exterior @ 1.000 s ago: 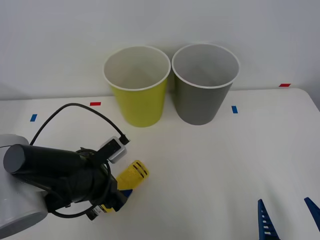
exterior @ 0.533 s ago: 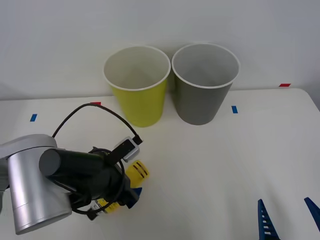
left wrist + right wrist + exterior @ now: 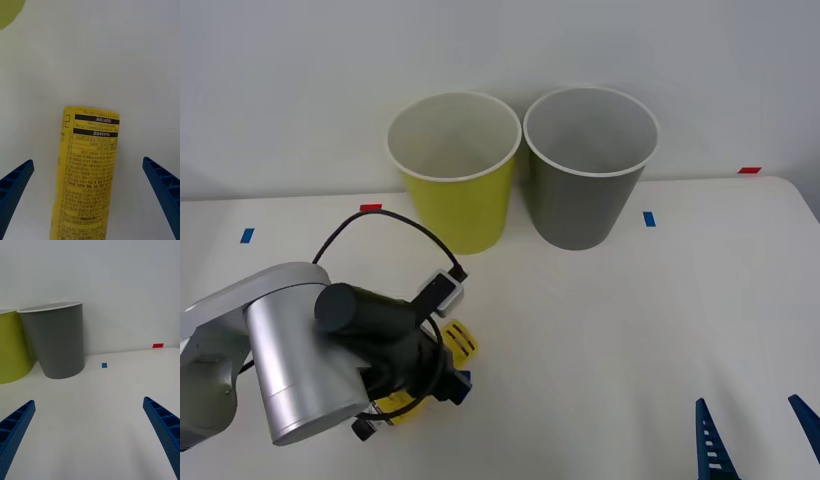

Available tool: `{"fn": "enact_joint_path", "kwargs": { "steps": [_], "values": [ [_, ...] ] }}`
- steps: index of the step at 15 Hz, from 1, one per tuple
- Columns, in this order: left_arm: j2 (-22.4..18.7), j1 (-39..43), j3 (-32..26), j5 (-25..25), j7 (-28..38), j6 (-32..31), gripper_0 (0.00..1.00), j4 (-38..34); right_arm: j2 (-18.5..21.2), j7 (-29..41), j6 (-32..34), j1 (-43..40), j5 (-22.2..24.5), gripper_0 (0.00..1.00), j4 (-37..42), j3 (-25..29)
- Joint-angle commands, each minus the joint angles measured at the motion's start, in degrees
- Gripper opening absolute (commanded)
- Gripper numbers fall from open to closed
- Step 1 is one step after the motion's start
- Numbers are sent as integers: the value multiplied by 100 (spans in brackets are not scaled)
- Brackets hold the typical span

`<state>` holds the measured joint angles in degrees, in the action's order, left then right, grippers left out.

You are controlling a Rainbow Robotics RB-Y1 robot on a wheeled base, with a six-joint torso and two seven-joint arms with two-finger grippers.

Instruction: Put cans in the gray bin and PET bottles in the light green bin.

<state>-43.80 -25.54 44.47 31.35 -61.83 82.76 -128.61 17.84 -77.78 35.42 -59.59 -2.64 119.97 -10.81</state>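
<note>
The PET bottle (image 3: 459, 341), yellow-labelled with dark print, lies on its side on the white table left of centre. My left gripper (image 3: 88, 162) hangs open right over it. In the left wrist view the bottle (image 3: 88, 176) lies lengthwise between the two blue fingers (image 3: 15, 179) with a gap on each side. In the front view the left arm (image 3: 330, 365) covers much of the bottle. The light green bin (image 3: 458, 205) and the gray bin (image 3: 585, 200) stand upright side by side at the back. My right gripper (image 3: 746, 405) waits open at the front right, holding nothing.
Small red and blue tape marks (image 3: 649, 218) dot the table near the back wall. A black cable (image 3: 380, 218) loops up from the left wrist. The right wrist view has the gray bin (image 3: 60, 345) ahead, with the light green bin (image 3: 11, 348) beside it.
The left arm has swung in over the bottle and turned, so it covers more of the bottle than before. The bottle, bins and right gripper have stayed put.
</note>
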Motion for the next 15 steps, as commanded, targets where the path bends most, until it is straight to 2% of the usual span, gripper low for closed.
{"fn": "enact_joint_path", "kwargs": {
  "steps": [1, 6, 11, 15],
  "values": [
    [223, -145, 0, 12, 101, 347, 100, 29, 0, 0, 0, 0, 0, 100, 0, 0],
    [627, -153, 0, -6, 110, 390, 100, 231, 0, 0, 0, 0, 0, 100, 0, 0],
    [689, -153, 9, -252, -892, 549, 100, 494, 0, 0, 0, 0, 0, 100, 0, 0],
    [759, -153, 9, -340, -954, 689, 100, 574, 0, 0, 0, 0, 0, 100, 0, 0]
  ]
}}
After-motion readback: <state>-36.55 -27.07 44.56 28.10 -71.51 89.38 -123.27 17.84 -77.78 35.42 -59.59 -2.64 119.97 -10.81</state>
